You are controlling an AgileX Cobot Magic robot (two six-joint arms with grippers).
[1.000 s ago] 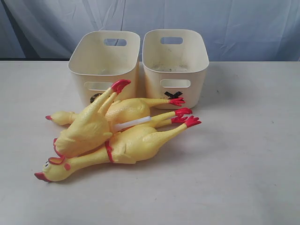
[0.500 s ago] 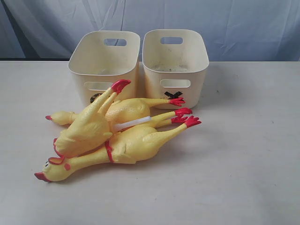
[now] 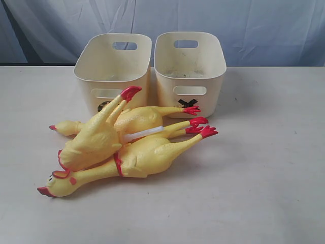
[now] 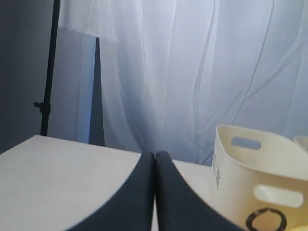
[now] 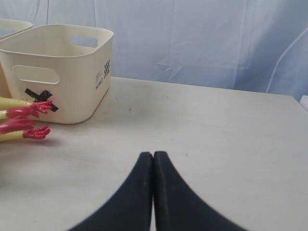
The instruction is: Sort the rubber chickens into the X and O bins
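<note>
Three yellow rubber chickens lie piled in front of two cream bins. The front chicken (image 3: 137, 157) lies lengthwise, head at the left. Another chicken (image 3: 96, 137) rests across it with its red feet raised. The rear chicken (image 3: 139, 118) lies behind them. The O bin (image 3: 114, 68) stands at the left, the X bin (image 3: 190, 71) at the right. My left gripper (image 4: 155, 155) is shut and empty, beside the O bin (image 4: 260, 183). My right gripper (image 5: 153, 155) is shut and empty over bare table, right of the X bin (image 5: 62, 72) and the red feet (image 5: 29, 120). Neither gripper shows in the exterior view.
The white table (image 3: 264, 168) stretches around the pile. A pale blue curtain (image 3: 254, 25) hangs behind the bins. A dark stand pole (image 4: 48, 72) rises at the table's far left corner in the left wrist view.
</note>
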